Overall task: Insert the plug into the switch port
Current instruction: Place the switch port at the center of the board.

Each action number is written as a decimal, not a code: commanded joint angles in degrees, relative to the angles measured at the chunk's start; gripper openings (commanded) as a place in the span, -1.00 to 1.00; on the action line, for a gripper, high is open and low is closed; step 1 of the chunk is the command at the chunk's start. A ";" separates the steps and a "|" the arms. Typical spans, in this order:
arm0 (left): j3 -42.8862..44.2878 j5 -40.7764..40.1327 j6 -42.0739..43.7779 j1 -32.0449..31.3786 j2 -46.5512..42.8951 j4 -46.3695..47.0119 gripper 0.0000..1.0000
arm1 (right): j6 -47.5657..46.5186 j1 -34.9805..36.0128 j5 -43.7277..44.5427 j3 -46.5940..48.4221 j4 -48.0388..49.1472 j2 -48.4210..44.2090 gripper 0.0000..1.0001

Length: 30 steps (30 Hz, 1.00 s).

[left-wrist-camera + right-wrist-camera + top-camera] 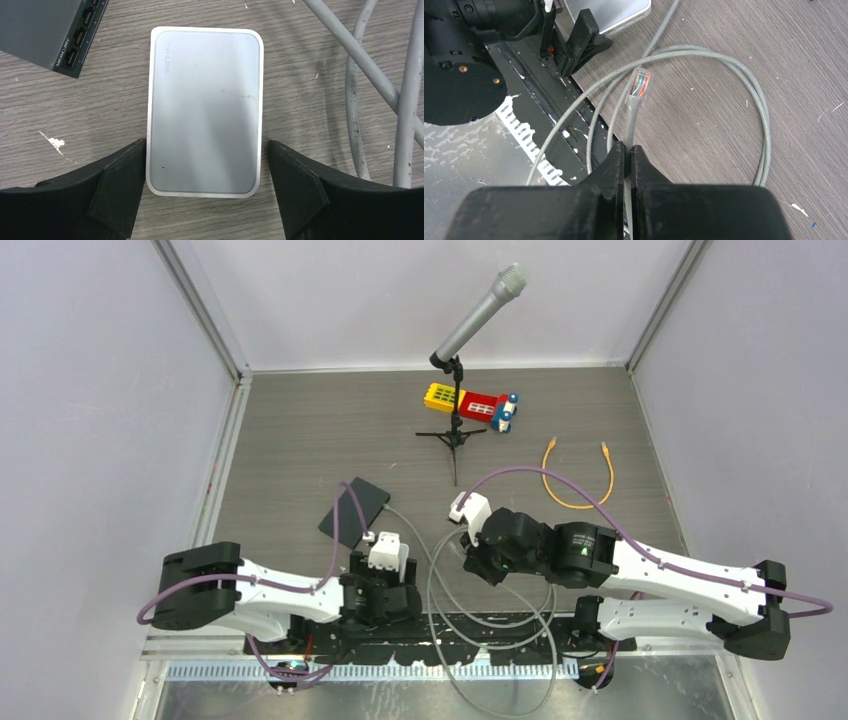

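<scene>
A white TP-LINK switch [205, 110] lies flat on the wooden table, and none of its ports show. My left gripper [206, 145] is open, its black fingers [120, 185] standing on either side of the switch's near end; a small gap shows on the right side. My right gripper [628, 150] is shut on a grey cable [631, 120] a little behind its clear plug [640, 82]. The plug points out over the table, apart from the white switch [609, 12]. In the top view the right gripper [470, 560] sits right of the left gripper [385, 590].
A black MERCURY switch [45, 30] with a row of open ports lies at the upper left, also seen as the black switch [355, 508]. Grey cable loops [490, 640] trail near the arm bases. A microphone stand [455, 430], toy bricks [475, 405] and a yellow cable [575, 480] stand farther back.
</scene>
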 commanded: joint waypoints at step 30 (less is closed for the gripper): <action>19.98 14.93 27.04 -2.74 -26.53 -23.96 -1.00 | 1.23 -1.92 -10.03 14.06 -9.26 7.97 -0.99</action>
